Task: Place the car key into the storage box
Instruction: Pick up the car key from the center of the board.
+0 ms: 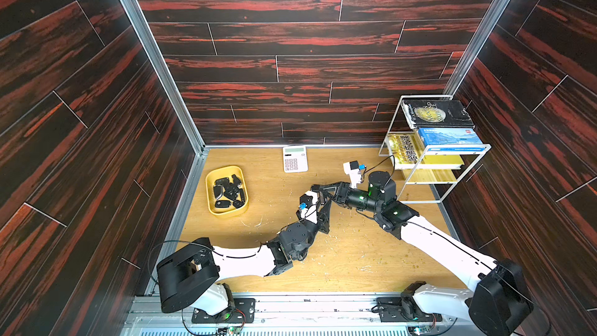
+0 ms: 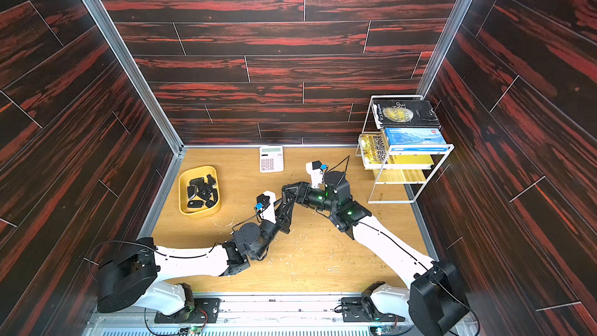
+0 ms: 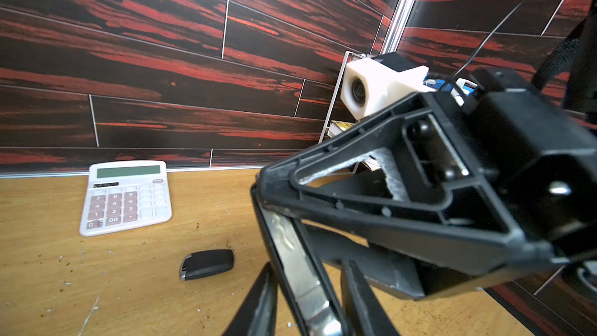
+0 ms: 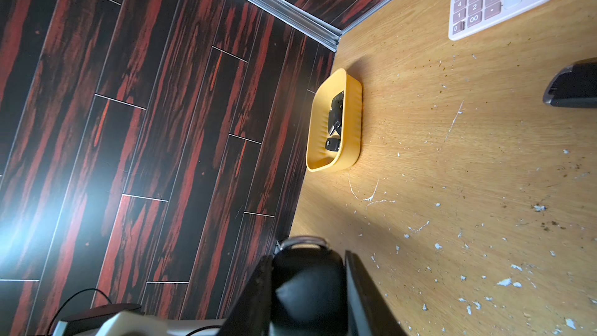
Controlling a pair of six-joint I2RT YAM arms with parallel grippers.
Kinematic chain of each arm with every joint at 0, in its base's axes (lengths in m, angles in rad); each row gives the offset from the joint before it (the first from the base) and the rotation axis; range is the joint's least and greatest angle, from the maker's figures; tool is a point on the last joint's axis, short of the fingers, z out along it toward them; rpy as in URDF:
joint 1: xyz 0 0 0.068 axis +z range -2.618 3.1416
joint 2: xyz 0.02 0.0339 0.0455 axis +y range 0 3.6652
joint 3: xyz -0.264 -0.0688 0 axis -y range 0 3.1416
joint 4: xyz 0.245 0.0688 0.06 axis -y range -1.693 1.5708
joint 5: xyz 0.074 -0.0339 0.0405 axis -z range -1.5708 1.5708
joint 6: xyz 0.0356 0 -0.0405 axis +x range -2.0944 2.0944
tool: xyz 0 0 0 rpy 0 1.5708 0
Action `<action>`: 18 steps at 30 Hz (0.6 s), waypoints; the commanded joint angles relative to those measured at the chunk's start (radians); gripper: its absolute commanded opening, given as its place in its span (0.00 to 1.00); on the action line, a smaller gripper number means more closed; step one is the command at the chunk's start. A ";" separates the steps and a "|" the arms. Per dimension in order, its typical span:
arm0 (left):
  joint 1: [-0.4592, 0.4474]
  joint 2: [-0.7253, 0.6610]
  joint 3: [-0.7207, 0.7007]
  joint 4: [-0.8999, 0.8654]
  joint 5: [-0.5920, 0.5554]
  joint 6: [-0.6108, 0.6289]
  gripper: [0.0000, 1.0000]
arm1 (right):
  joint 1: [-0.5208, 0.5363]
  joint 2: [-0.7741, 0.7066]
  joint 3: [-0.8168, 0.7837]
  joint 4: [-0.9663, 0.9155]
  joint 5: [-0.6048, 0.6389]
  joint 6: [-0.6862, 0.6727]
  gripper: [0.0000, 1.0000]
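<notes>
A black car key with a silver ring sits between the fingers of my right gripper, which is shut on it. My left gripper meets it tip to tip above the middle of the table, and its fingers press both sides of the same key's chrome edge. Both top views show the two grippers joined. The storage box, a yellow tray with several black keys in it, stands at the left. Another black key lies on the table.
A white calculator lies at the back near the wall. A white wire book rack with books fills the back right corner. Dark panel walls close in three sides. Small crumbs and scratches are scattered over the wooden table.
</notes>
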 commanded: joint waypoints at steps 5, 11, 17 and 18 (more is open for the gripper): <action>-0.003 -0.055 0.032 0.046 0.017 0.030 0.16 | 0.022 0.011 -0.026 -0.029 -0.015 0.004 0.31; -0.003 -0.051 0.027 0.049 0.035 0.009 0.16 | 0.024 0.022 -0.017 -0.039 -0.016 0.000 0.31; -0.003 -0.049 0.032 0.048 0.048 0.003 0.15 | 0.029 0.033 -0.019 -0.038 -0.020 -0.003 0.33; -0.003 -0.051 0.034 0.044 0.049 0.002 0.14 | 0.031 0.034 -0.018 -0.040 -0.020 -0.003 0.37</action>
